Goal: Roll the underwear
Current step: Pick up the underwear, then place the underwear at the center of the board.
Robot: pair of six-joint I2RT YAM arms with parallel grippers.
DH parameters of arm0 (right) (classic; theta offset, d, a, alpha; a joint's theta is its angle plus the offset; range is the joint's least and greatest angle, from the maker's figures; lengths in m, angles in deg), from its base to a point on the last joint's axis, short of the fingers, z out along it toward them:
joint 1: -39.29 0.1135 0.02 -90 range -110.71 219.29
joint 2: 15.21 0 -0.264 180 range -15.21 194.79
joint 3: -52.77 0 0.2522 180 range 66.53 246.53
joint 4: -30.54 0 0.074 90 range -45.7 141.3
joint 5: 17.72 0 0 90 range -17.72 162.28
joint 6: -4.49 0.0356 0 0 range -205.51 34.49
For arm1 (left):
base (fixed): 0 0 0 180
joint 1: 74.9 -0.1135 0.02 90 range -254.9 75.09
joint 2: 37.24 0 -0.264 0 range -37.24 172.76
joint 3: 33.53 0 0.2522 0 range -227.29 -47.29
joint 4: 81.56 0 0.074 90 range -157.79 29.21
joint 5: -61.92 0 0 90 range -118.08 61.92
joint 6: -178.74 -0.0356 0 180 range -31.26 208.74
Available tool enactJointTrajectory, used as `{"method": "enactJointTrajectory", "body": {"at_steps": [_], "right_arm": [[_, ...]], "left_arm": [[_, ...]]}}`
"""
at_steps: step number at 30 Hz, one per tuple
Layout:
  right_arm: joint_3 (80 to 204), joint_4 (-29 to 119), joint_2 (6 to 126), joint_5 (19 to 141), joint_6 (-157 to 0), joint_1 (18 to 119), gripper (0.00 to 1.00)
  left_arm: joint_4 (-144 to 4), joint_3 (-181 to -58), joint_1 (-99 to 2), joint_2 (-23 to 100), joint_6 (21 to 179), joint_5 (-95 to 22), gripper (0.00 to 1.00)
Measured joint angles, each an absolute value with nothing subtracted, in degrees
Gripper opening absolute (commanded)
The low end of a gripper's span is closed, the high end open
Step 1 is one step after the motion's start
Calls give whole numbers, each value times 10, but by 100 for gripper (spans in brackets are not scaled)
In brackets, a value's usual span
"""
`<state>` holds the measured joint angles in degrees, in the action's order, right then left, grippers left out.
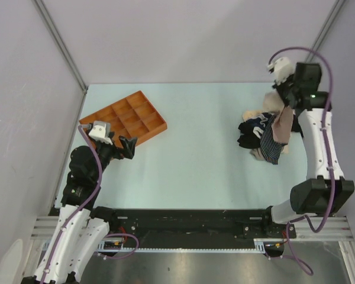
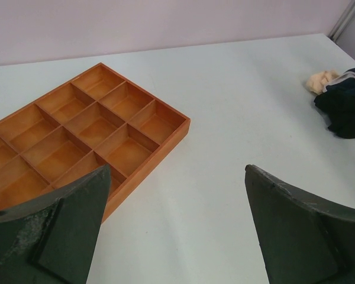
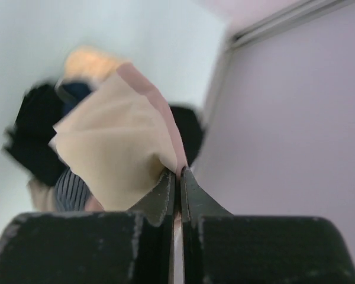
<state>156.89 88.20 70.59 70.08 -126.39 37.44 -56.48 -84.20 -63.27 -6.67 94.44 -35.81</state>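
The underwear lies in a heap at the table's right side: black, navy and cream pieces. My right gripper is raised over the heap and shut on a corner of a pale pink-beige piece, which hangs from the pinched jaws. A navy striped piece shows just under it; whether it is lifted too I cannot tell. My left gripper is open over bare table beside the tray, nothing between its fingers.
An orange compartmented tray sits at the back left, its cells empty. Walls close the table in at the back and both sides; the right wall is near the raised gripper.
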Motion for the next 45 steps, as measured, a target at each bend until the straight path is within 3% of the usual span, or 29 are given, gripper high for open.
{"method": "enactJointTrajectory", "body": {"at_steps": [5,10,14,20,23,24,27,31,36,45], "right_arm": [[1732,897,673,737,-1242,353,0],[1810,931,654,810,-1221,385,1],[1794,966,631,897,-1212,482,1],[1631,975,580,1094,-1193,566,1],[1507,957,564,1173,-1189,562,6],[1476,957,566,1184,-1190,559,33],[1378,944,610,1194,-1179,534,52],[1337,912,713,1171,-1145,430,57],[1314,908,705,1173,-1177,389,58],[1299,1022,674,1313,-1390,442,60]], "left_arm": [[-565,-842,-632,-63,942,-358,100],[-565,-842,-632,-62,942,-358,100],[-565,-842,-632,-62,941,-358,100],[-565,-842,-632,-66,937,-358,100],[-565,-842,-632,-66,936,-358,100],[-565,-842,-632,-66,937,-359,100],[-565,-842,-632,-65,937,-370,100],[-569,-842,-626,-48,938,-417,98],[-569,-846,-573,20,936,-470,91],[-459,-967,-264,317,856,-386,80]]}}
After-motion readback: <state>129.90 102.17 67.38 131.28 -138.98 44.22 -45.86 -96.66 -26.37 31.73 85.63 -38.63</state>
